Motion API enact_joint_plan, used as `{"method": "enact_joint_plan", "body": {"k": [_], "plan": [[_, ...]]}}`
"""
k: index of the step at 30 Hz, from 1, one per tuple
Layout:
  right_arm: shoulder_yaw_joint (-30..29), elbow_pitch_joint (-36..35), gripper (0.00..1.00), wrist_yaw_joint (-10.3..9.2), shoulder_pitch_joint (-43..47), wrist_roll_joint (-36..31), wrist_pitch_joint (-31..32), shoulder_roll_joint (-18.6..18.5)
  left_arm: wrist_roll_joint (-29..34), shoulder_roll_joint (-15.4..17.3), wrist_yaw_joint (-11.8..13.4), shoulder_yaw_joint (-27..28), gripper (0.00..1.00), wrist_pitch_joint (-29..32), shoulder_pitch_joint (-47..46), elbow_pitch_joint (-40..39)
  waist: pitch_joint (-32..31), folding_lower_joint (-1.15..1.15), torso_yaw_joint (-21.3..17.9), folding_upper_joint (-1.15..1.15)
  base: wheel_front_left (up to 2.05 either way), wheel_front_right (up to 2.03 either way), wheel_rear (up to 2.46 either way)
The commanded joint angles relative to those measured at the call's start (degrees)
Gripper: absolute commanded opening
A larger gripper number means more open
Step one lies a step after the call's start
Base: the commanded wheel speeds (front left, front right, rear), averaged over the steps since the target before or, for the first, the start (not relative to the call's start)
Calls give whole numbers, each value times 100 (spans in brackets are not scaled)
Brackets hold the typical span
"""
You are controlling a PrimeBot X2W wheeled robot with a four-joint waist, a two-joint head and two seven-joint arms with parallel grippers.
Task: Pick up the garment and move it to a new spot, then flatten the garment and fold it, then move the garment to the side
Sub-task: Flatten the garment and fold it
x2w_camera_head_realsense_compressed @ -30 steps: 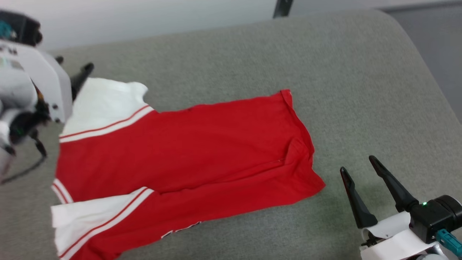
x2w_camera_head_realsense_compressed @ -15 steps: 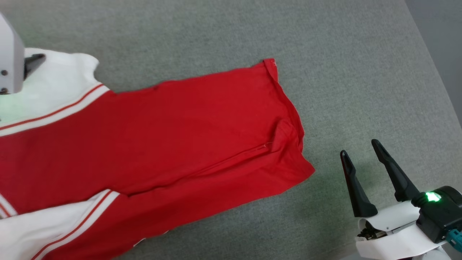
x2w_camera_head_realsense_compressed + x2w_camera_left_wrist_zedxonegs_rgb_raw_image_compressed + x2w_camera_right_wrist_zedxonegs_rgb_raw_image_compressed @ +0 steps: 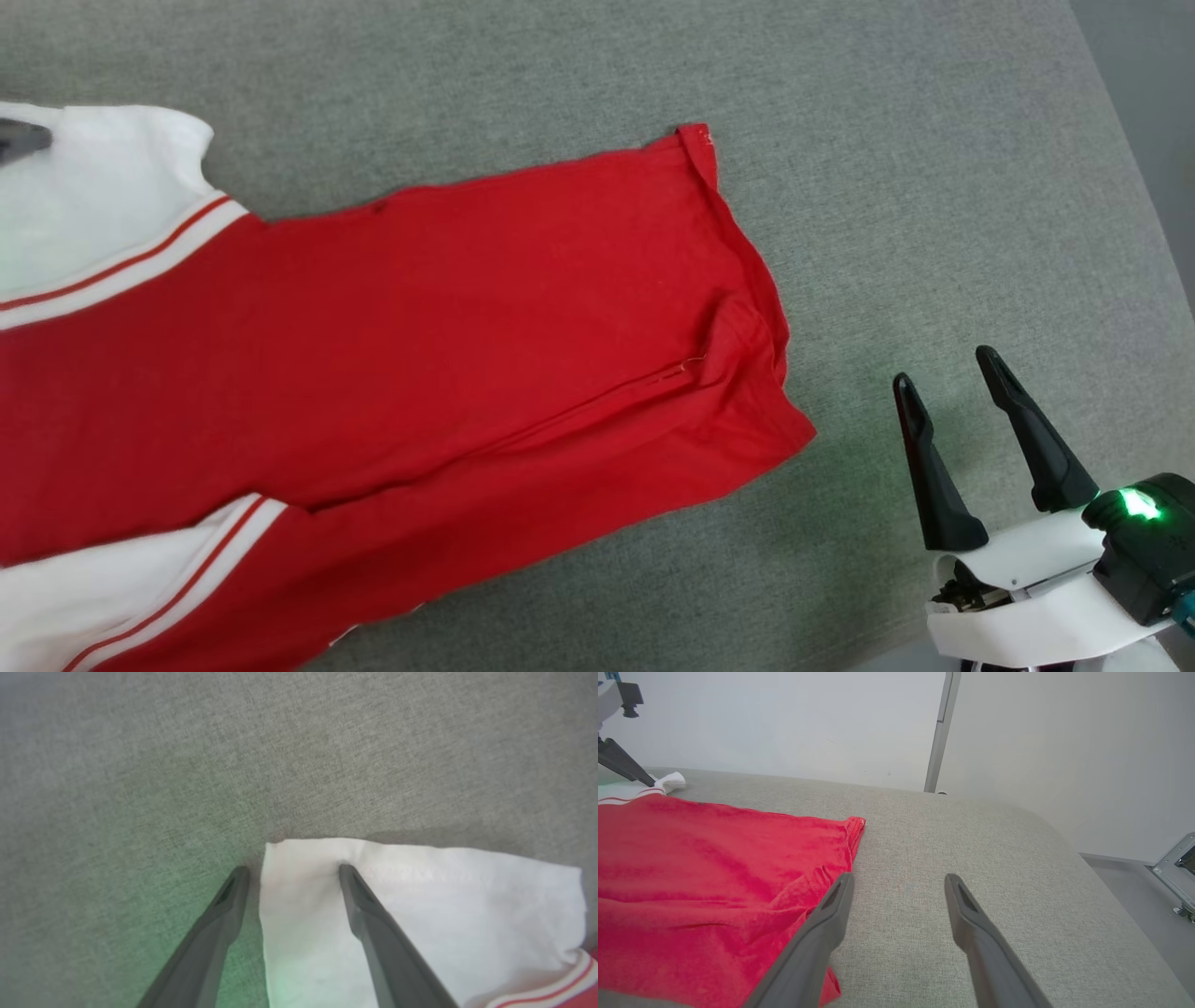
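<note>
The garment (image 3: 420, 345), a red shirt with white sleeves and red-white stripe trim, lies spread on the grey padded surface (image 3: 934, 187), hem to the right. My right gripper (image 3: 946, 367) stands open just right of the hem, apart from it. In the right wrist view the right gripper (image 3: 899, 877) hovers over bare padding, its left finger over the garment's (image 3: 714, 872) hem corner. In the left wrist view my left gripper (image 3: 293, 869) is open astride the corner of a white sleeve (image 3: 420, 905): one finger over the cloth, the other over the padding.
The padded surface (image 3: 971, 826) ends in a rounded edge on the right, with grey floor (image 3: 1158, 112) beyond. A white wall and a thin metal post (image 3: 941, 732) stand behind it. A metal bracket (image 3: 1178, 868) sits low at the far right.
The head camera has dipped and closed in, so the picture shifted and the left arm slid out at the left. The garment lies as before. The right gripper has barely moved.
</note>
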Motion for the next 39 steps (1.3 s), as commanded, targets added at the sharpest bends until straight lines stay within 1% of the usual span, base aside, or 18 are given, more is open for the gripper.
{"method": "enact_joint_plan", "body": {"k": [1, 2, 3, 4, 6, 8, 12, 13, 15, 19, 22, 26, 28, 34, 37, 39], "plan": [[-19, -5, 100, -7, -73, 8, -27, -14, -31, -98, 58, -175, 100, 246, 373, 207, 1, 0, 18, 0, 0, 0, 0], [-23, -7, 100, -7, -72, 2, -27, -16, -102, -172, 143, -160, 52, 317, 426, 271, 0, 0, 31, 0, 0, 0, 0], [-24, -16, 100, -7, -74, -5, -26, -17, -163, -253, 195, -149, 27, 391, 473, 304, 0, 0, 44, 0, 0, 0, 0], [-23, -30, 100, -7, -77, -17, -27, -20, -224, -356, 263, -122, 0, 388, 507, 293, -2, 0, 58, 0, 0, 0, 0], [-55, -49, 100, -7, -69, -21, -26, -17, -317, -499, 362, -31, 0, 262, 517, 170, -9, 0, 83, 0, 0, 0, 0], [-81, -69, 100, -7, -66, -19, -26, -14, -257, -435, 292, -27, 0, 167, 457, 109, -3, 0, 109, 0, 0, 0, 0], [-150, -95, 100, -7, -98, 30, -26, -49, -318, -540, 416, 38, 0, 62, 414, -125, -67, 0, 215, 0, 0, 0, 0], [-138, -115, 100, -7, -137, 22, -26, -90, -287, -539, 389, 28, 0, 31, 407, -177, -87, 0, 248, 0, 0, 0, 0], [-149, -134, 100, -7, -209, 30, -26, -158, -298, -592, 424, 44, 0, -44, 414, -308, -144, 0, 333, 0, 0, 0, 0], [-137, -128, 100, -7, -431, 65, -26, -374, -311, -722, 390, 41, 0, -209, 443, -537, -283, 0, 547, 0, 0, 0, 0], [-121, 10, 100, -7, -619, 134, -27, -530, -316, -825, 338, 44, 0, -370, 445, -685, -399, 0, 729, 0, 0, 0, 0], [79, 542, 100, -7, -930, 426, -5, -827, -298, -996, 255, 8, 0, -525, 459, -844, -541, 0, 988, 0, 0, 0, 0], [219, 874, 100, -7, -1228, 654, 171, -1024, -290, -1068, 211, -14, 0, -571, 447, -887, -579, 0, 1108, 0, 0, 0, 0], [879, 1697, 100, -7, -2465, 1417, 1152, -1599, -248, -1325, 116, -62, 0, -687, 284, -907, -540, 0, 1415, 0, 0, 0, 0], [1280, 2113, 100, -7, -3107, 1846, 1815, -1759, -230, -1437, 61, -86, 0, -743, 206, -866, -487, 0, 1511, 0, 0, 0, 0], [1514, 2418, 100, -7, -3490, 2145, 2306, -1790, -234, -1514, 25, -98, 0, -781, 165, -824, -446, 0, 1558, 0, 0, 0, 0]]}}
